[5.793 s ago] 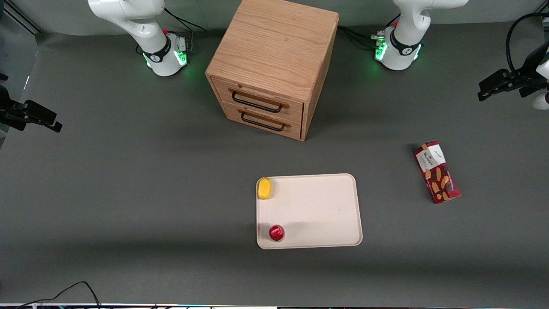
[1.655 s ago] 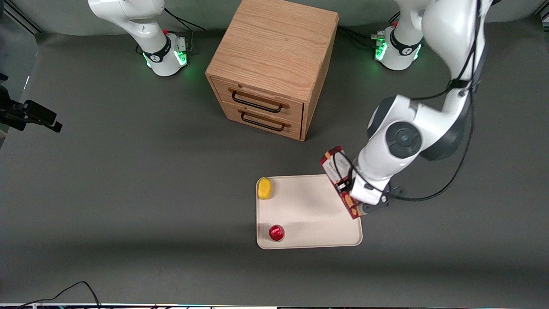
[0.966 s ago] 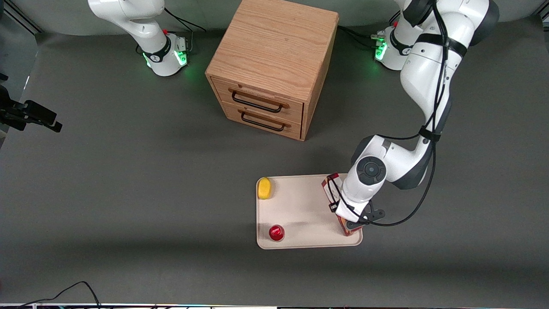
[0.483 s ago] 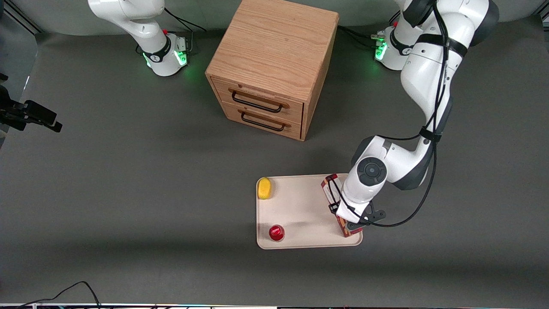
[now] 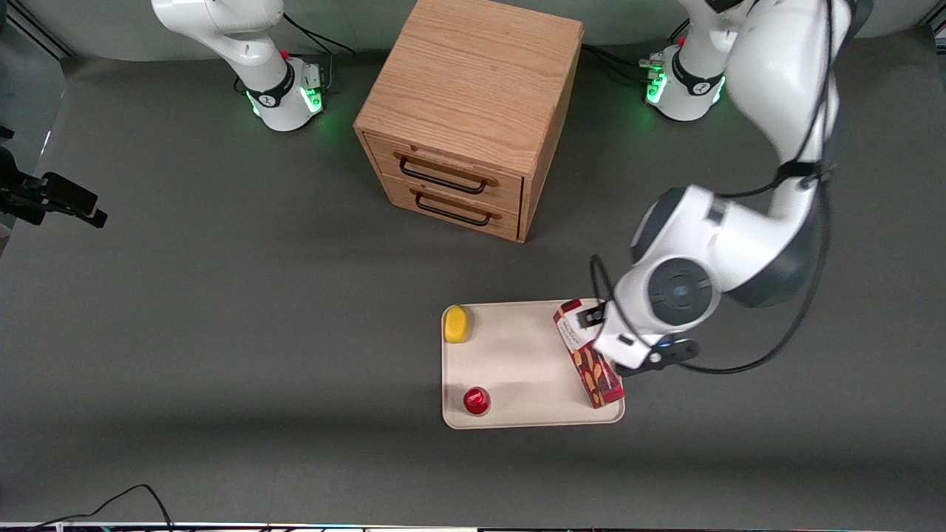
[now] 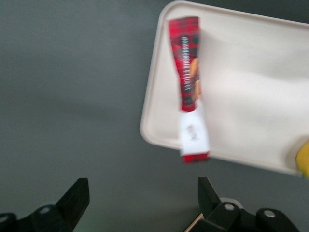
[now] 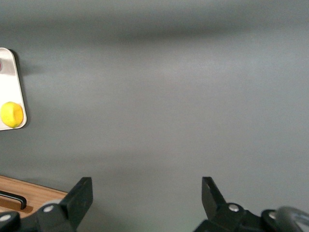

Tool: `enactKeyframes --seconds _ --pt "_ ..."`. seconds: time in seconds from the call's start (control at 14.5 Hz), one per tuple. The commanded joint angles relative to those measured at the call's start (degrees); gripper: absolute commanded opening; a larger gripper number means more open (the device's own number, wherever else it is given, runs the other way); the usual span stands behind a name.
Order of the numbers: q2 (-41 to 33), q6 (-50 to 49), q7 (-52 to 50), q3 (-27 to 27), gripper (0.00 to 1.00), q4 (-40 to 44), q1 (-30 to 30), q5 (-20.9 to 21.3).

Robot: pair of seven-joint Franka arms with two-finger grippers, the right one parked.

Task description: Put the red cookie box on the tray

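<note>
1. We are seeing the wooden drawer cabinet (image 5: 468, 111) standing farther from the front camera than the tray (image 5: 525, 362).
2. The red cookie box (image 5: 589, 356) is lying on the tray along its edge toward the working arm's end; its white label end (image 6: 194, 137) is jutting over the rim, the writing too blurred to read.
3. Our gripper (image 6: 142, 205) is hovering above the box, fingers (image 6: 77, 195) spread wide, holding nothing.
4. A yellow object (image 5: 456, 324) and a small round red-topped object (image 5: 477, 400) are also sitting on the tray.
</note>
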Motion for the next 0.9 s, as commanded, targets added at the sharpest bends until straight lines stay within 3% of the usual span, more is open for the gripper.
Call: enactKeyframes --seconds 0.0,0.28,0.41,0.83 --pt "-13.28 -0.47 14.03 6.04 1.00 -12.31 2.96 -4.42" --pt "-27.61 2.85 33.63 18.00 1.00 -26.73 2.70 -6.02" --pt "-34.03 5.50 38.41 21.44 1.00 -33.50 2.61 -5.85" --pt "-42.23 3.84 46.85 27.60 1.00 -35.56 2.52 -5.49"
